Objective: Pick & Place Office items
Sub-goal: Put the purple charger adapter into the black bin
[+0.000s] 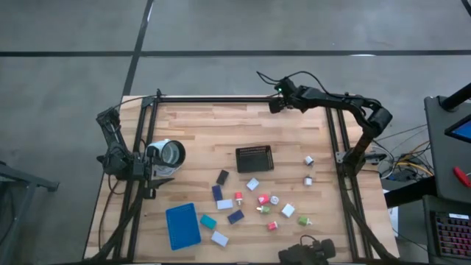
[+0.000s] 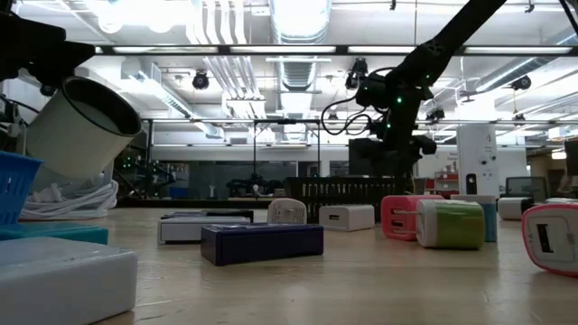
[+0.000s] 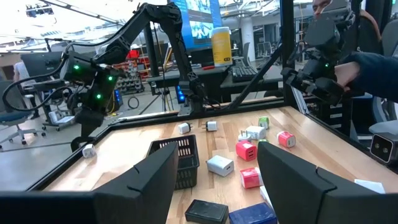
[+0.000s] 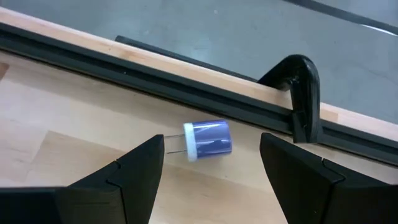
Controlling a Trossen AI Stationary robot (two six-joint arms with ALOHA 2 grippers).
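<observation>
Office items [image 1: 263,199], small glossy blocks, dot smooth wood; right gripper [image 4: 211,163] released.

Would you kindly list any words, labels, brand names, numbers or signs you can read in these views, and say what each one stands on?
None can be read.
Blue screen in the room behind the table, left wrist view: it carries shapes, too blurred to read.
Yellow container beside it: no legible label.
Pink charger, green charger and navy block in the low view: no print shows.
Blue plug in the right wrist view: no marking.
</observation>
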